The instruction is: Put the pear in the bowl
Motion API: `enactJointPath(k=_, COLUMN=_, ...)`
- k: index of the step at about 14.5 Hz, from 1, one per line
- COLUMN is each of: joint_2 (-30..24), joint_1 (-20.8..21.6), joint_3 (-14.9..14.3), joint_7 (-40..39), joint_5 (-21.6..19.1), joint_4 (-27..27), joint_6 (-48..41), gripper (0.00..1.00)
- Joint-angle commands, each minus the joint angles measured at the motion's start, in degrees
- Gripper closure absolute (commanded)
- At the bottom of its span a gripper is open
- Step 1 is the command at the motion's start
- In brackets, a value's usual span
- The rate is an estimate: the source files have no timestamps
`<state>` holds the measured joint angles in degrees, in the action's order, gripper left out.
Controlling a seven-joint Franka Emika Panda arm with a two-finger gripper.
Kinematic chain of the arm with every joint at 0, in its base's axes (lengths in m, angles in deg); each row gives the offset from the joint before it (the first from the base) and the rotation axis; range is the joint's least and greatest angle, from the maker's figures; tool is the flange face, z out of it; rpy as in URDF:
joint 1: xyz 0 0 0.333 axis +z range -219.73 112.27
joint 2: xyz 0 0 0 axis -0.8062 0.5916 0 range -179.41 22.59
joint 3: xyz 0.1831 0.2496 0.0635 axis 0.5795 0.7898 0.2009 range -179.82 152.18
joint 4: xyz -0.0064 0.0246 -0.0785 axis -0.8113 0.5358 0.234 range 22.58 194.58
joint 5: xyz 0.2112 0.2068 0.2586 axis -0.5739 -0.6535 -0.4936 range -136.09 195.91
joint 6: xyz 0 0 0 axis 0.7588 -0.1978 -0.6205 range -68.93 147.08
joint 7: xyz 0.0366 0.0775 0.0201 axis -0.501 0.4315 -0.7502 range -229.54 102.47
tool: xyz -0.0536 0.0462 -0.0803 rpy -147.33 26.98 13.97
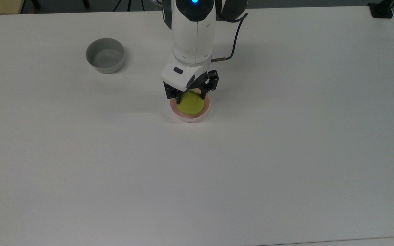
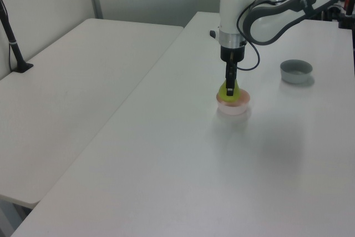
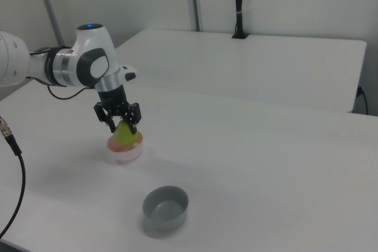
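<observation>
The yellow-green pear [image 1: 191, 104] hangs with its lower part inside the pale pink bowl [image 1: 190, 119], near the middle of the white table. My gripper [image 1: 189, 97] comes straight down from above and is shut on the pear, its black fingers on either side of the upper half. In the left view the pear [image 2: 229, 90] pokes above the bowl [image 2: 233, 107] under the gripper [image 2: 229, 84]. In the right view the gripper [image 3: 124, 126] clasps the narrow top of the pear [image 3: 124, 135] over the bowl [image 3: 125, 153]. Whether the pear touches the bowl's bottom is hidden.
A grey straight-sided bowl [image 1: 105, 56] stands apart, toward the top view's upper left; it is also the grey bowl [image 3: 165, 206] near the right view's front. The white table [image 1: 251, 171] spreads wide in front. A second white table [image 2: 72, 81] adjoins on the left view's left.
</observation>
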<state>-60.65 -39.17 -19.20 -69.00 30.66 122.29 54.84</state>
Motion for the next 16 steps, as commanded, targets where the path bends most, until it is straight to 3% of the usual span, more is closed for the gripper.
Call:
enactJointPath(k=1, joint_2=0.5, joint_1=0.9, joint_3=-0.2, joint_7=0.6, joint_5=-0.6, joint_4=1.0, joint_6=2.1, gripper=0.56)
enactJointPath(k=6, joint_2=1.0, joint_1=1.2, joint_3=-0.2, joint_7=0.7, joint_5=-0.6, joint_4=0.8, joint_6=2.0, gripper=0.30)
enactJointPath(k=7, joint_2=1.0, joint_1=1.1, joint_3=-0.2, joint_7=0.7, joint_5=-0.6, joint_4=0.7, joint_6=1.9, gripper=0.19)
enactJointPath(k=8, joint_2=1.0, joint_1=1.1, joint_3=-0.2, joint_7=0.8, joint_5=-0.6, joint_4=0.7, joint_6=1.8, gripper=0.00)
enactJointPath(k=13, joint_2=-0.1, joint_1=0.6, joint_3=-0.2, joint_7=0.8, joint_5=-0.6, joint_4=0.4, joint_6=0.7, gripper=0.00)
enactJointPath(k=16, joint_2=-3.1, joint_1=-0.2, joint_3=-0.9, joint_7=0.9, joint_5=-0.5, joint_4=-4.3, joint_6=-9.2, gripper=0.00)
